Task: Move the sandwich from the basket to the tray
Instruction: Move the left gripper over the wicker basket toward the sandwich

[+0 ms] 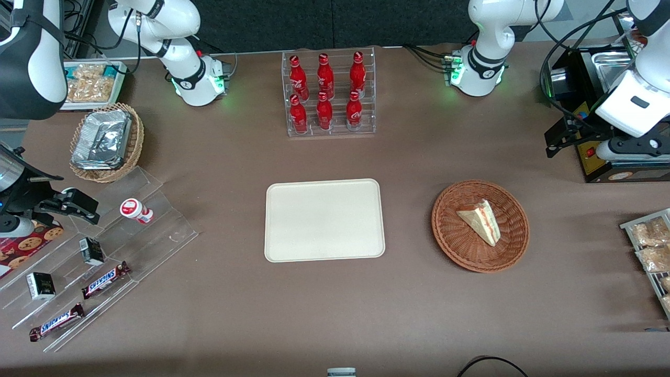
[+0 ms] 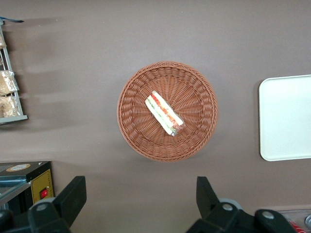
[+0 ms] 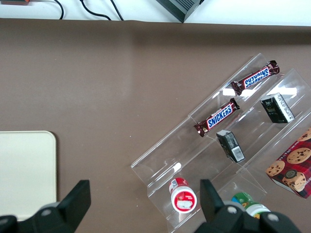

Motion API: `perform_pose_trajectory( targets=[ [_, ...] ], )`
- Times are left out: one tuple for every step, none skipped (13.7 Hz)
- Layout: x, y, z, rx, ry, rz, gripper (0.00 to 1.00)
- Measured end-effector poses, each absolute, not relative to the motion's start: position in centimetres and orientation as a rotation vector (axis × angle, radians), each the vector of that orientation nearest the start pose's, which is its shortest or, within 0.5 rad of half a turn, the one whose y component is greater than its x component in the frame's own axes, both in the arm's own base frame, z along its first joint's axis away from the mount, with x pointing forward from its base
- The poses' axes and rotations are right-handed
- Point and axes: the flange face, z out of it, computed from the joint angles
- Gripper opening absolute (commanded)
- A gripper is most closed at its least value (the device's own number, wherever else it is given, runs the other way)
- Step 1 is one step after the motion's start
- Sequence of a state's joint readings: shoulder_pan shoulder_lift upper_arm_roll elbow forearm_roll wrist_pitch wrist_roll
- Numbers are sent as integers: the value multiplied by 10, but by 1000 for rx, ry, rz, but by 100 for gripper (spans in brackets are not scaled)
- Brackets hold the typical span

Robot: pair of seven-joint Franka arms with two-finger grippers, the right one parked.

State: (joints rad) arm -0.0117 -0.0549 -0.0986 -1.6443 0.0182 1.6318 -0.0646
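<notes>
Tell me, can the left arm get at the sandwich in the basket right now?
Probably yes. The sandwich lies uncovered and alone in the shallow basket, and the left arm's tool hangs open above the table beside it with nothing between them.

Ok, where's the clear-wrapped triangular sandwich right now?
The clear-wrapped triangular sandwich lies in the round reddish-brown wicker basket, beside the cream rectangular tray, toward the working arm's end. The open left gripper hangs high above it.

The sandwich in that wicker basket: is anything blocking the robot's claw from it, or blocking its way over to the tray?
Nothing visible. The gripper hangs open above the table, the sandwich lies uncovered in the basket, and only bare table separates basket and tray.
</notes>
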Motion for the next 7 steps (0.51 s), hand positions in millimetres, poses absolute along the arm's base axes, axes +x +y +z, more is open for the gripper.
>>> perform_pose_trajectory(
  targets=[
    [540, -59, 625, -3120, 73, -66, 100],
    [540, -59, 624, -3120, 72, -62, 100],
    [540, -59, 623, -3120, 72, -56, 100],
    [539, -59, 622, -3119, 68, -36, 100],
    [538, -59, 619, -3120, 44, -3, 100],
    [537, -58, 614, -3120, -23, 29, 100],
    [539, -57, 606, -3114, -153, 65, 100]
  ],
)
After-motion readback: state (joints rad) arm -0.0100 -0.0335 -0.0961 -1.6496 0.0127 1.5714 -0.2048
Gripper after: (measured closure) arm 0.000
